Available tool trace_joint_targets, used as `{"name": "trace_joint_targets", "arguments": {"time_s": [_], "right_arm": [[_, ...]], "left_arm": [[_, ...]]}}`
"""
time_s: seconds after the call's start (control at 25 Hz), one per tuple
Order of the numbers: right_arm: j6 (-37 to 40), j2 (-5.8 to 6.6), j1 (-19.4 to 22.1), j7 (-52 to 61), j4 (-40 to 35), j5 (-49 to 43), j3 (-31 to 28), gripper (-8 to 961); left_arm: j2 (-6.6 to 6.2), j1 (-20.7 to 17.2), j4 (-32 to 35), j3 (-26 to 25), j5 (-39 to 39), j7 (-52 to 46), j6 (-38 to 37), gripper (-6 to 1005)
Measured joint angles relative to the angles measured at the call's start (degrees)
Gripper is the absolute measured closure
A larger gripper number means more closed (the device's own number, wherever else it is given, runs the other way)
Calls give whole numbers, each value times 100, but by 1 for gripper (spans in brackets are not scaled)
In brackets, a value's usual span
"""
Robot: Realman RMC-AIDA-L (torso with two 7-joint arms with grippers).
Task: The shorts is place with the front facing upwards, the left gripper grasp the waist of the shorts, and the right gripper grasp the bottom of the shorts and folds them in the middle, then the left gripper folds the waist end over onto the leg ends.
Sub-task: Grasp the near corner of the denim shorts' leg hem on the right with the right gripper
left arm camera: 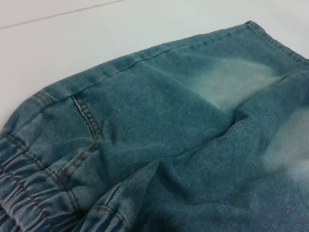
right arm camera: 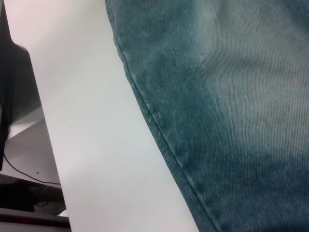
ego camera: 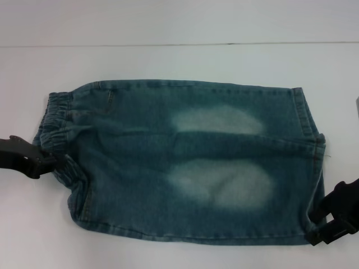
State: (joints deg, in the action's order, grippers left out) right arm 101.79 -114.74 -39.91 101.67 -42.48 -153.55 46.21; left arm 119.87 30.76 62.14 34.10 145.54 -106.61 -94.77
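Observation:
The shorts (ego camera: 185, 162) lie flat on the white table (ego camera: 168, 61) with two pale faded ovals facing up. The ruched waist of the shorts (ego camera: 56, 123) is at the left, and the flat leg ends (ego camera: 308, 117) are at the right. My left gripper (ego camera: 49, 161) is shut on the waistband's near part, where the cloth puckers. My right gripper (ego camera: 321, 223) sits at the near corner of the bottom of the shorts, touching the hem. The left wrist view shows the waist (left arm camera: 24, 188) and a pocket seam close up. The right wrist view shows the shorts' side seam (right arm camera: 159, 135).
White table surface surrounds the shorts on all sides in the head view. In the right wrist view the table's edge (right arm camera: 43, 121) runs beside the shorts, with dark floor and a cable (right arm camera: 19, 174) beyond it.

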Motion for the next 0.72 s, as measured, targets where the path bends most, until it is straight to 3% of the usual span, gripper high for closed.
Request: {"name": "trace_joint_targets", "arguments": {"time_s": [0.4,0.64,0.72], "right_arm": [[-170,-14,1,24,49,-55,39,631],[-222,-14,1,5,96,-59,52,859],[-226,-12,1,-2,100,-61,56,874]], "left_arm": [[14,17,0,0,0,10,0,954],[8,18,0,0,0,1,-36,955],[8,22,0,0,0,-1,-43,955]]}}
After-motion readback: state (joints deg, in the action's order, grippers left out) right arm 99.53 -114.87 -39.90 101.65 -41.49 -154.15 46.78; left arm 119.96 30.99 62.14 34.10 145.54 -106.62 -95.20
